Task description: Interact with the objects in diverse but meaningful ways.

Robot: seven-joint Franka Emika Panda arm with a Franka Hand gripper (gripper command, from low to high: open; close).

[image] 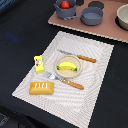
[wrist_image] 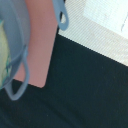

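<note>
A yellow banana [image: 68, 65] lies in a small round plate [image: 58, 68] at the middle of the striped mat. The golden-brown bread loaf [image: 41, 88] rests near the mat's front corner, and the yellow packet [image: 39, 62] stands just behind it. At the back, two grey-blue pots sit on a pink board [image: 110, 27]. The left pot [image: 64, 12] holds the red tomato [image: 65, 4], while the right pot [image: 92, 16] looks empty. In the wrist view a grey-blue pot [wrist_image: 12, 45] and its loop handle [wrist_image: 17, 90] fill one side. No gripper fingers show in either view.
A wooden-handled fork [image: 67, 81] and knife [image: 77, 56] flank the plate on the striped mat [image: 95, 85]. A pale bowl [image: 123, 17] sits at the exterior view's right edge of the board. Dark tabletop [wrist_image: 75, 90] surrounds the mat and the board [wrist_image: 42, 45].
</note>
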